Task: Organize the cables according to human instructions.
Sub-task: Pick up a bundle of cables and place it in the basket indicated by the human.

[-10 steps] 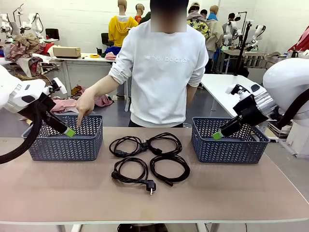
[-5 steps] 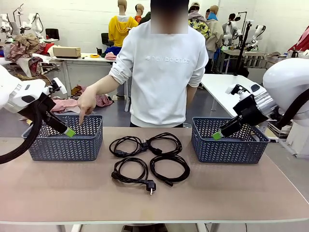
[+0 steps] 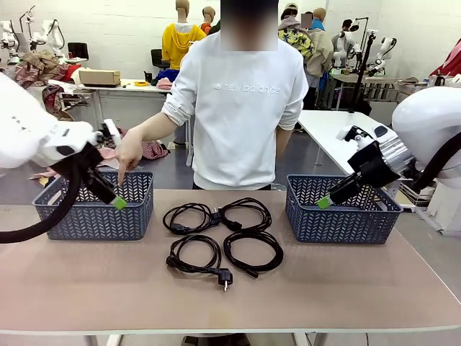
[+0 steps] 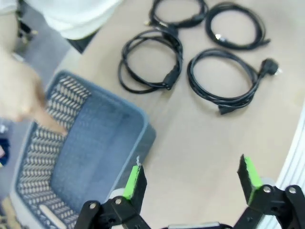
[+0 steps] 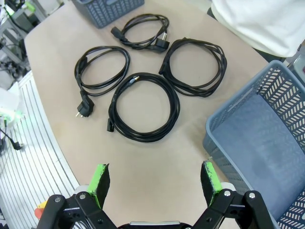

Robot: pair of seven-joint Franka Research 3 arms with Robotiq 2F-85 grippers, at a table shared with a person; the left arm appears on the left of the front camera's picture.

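four cables (image 3: pixel 220 234) lie coiled at the centre of the table (image 3: pixel 360 288). a hand (image 3: pixel 128 155) points into the left basket (image 3: pixel 94 216), apparently marking the destination. left gripper (image 4: pixel 192 175) and right gripper (image 5: pixel 155 183) hover released, empty.

Left end effector (image 3: pixel 119 203) farther right

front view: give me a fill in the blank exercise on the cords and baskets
The thin black coiled power cords on the tan table number ____.
The person's hand points into the blue-grey lattice plastic basket on the robot's ____ side.
The left gripper and the right gripper both stand ____, holding nothing.
Missing: four; left; open.
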